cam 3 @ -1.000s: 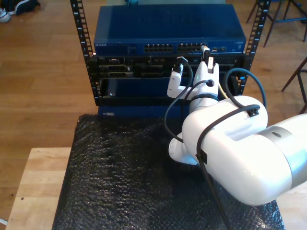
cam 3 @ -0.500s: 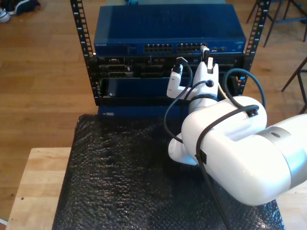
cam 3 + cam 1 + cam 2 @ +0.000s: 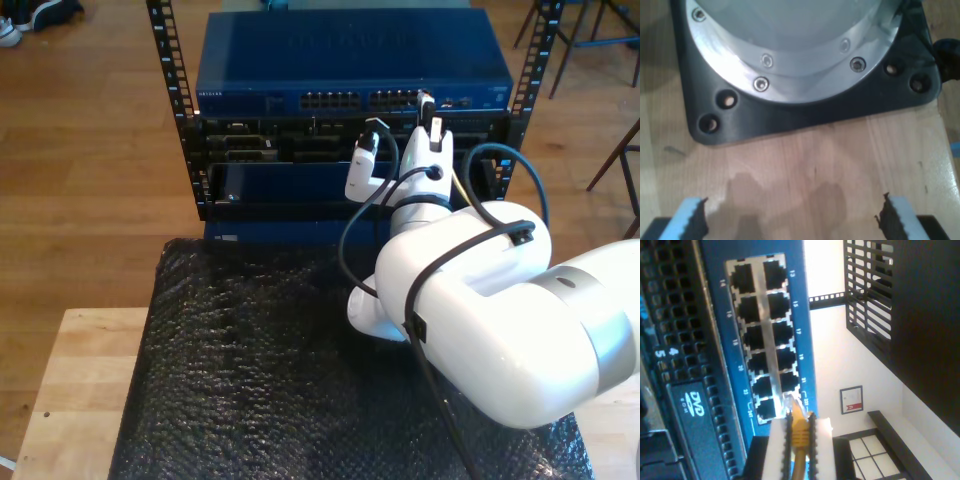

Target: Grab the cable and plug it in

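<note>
1. My second gripper is clamping the cable between its two white pads, the jaws closed on the yellow boot just behind the plug.
2. The cable's long axis is running straight out along the gripper, and its clear plug tip is pointing at the blue switch, toward the last ports of the double column of sockets.
3. The tip is sitting right at the edge of the end ports; whether it is touching or entering a socket I cannot tell.
4. In the exterior view my second gripper is reaching up to the switch's port row near its end on the exterior view's right, with the white arm stretching over the black bubble-wrap mat.
5. A pale yellow length of the cable is showing beside the arm's wrist in the exterior view.
6. My first gripper is standing wide open, holding nothing, its blue-tipped fingers well apart above the wooden tabletop.
7. Ahead of it is sitting a black base plate carrying a bolted silver ring.
</note>
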`<state>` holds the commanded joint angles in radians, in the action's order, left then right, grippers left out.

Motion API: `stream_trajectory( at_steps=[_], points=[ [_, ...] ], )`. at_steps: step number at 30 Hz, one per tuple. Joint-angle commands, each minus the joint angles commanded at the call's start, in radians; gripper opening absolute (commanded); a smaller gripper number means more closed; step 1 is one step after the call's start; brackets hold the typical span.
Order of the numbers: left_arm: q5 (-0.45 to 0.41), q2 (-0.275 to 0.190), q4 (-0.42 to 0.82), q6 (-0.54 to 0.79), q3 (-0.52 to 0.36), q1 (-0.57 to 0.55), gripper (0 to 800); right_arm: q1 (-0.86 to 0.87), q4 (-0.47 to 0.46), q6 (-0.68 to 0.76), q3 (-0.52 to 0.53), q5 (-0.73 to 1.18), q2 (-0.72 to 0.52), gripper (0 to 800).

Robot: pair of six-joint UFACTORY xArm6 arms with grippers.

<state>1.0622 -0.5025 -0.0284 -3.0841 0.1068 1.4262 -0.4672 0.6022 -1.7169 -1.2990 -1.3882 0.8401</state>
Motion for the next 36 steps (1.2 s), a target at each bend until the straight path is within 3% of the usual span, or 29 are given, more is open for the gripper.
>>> stream_trajectory(
  at_steps=[36],
  points=[
    [0.000, 0.000, 0.000, 0.000, 0.000, 0.000, 800, 0.000, 0.002, -0.002, -0.003, -0.018, 0.003, 0]
  ],
)
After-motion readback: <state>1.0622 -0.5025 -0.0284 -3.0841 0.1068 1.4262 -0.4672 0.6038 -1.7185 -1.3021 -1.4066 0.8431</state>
